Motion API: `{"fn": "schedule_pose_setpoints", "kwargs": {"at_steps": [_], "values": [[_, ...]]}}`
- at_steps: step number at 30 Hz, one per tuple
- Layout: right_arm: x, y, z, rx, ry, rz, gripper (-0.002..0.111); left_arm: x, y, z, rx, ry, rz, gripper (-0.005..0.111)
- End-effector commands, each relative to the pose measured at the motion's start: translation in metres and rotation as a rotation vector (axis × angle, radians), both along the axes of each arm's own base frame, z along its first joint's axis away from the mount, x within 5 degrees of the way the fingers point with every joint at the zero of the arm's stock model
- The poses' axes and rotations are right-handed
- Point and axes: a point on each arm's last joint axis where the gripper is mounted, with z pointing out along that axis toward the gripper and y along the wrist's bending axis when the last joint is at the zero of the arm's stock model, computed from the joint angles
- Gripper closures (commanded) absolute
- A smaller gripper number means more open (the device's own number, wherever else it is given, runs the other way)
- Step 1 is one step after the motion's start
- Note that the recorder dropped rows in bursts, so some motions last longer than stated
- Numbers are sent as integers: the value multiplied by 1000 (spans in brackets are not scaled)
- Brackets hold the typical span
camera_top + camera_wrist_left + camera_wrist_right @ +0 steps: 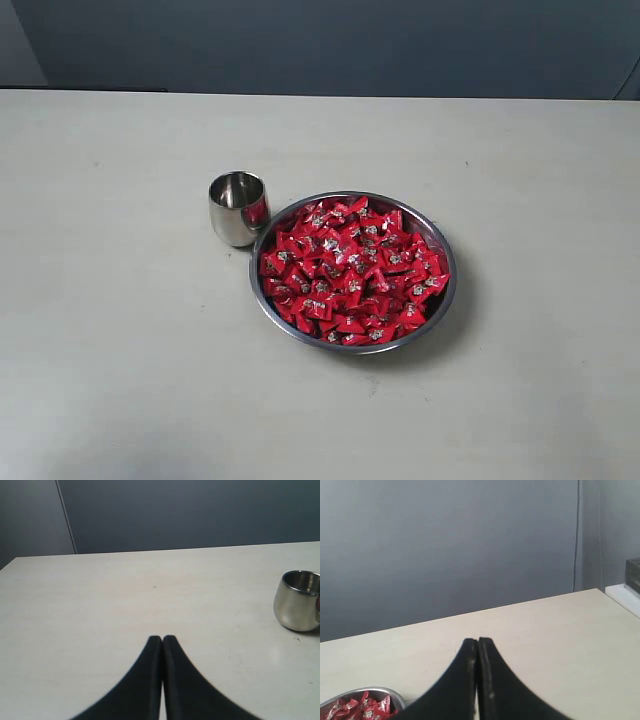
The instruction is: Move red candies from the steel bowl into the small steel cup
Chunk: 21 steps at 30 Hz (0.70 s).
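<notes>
High exterior overview; low, forward-facing wrist views

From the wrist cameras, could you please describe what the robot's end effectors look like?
The left end effector has two matte black fingers, broad at the base and curving in to narrow rounded tips. The right end effector looks the same, with faint pale scuffs along its inner edges. No cables or markings show, and the arms themselves are out of view.
</notes>
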Motion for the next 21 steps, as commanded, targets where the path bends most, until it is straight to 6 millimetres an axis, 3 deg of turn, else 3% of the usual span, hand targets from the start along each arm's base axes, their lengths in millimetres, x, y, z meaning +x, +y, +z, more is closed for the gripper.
{"fn": "schedule_pose_setpoints", "kwargs": {"at_steps": [1,4,7,10,16,21], "values": [[-1,1,1,17,-5,4,109,0,0,-1,-4,-3,1,106],[-1,1,4,26,-33,4,109,0,0,-1,-4,-3,1,106],[-1,6,8,183,-64,51,109,0,0,-1,-4,-3,1,106],[-1,4,11,92,-105,35,109,0,0,-1,-4,-3,1,106],[2,6,16,130,-131,57,109,0,0,-1,-4,-3,1,106],[21,20,49,-25,-11,220,109,0,0,-1,-4,-3,1,106]]}}
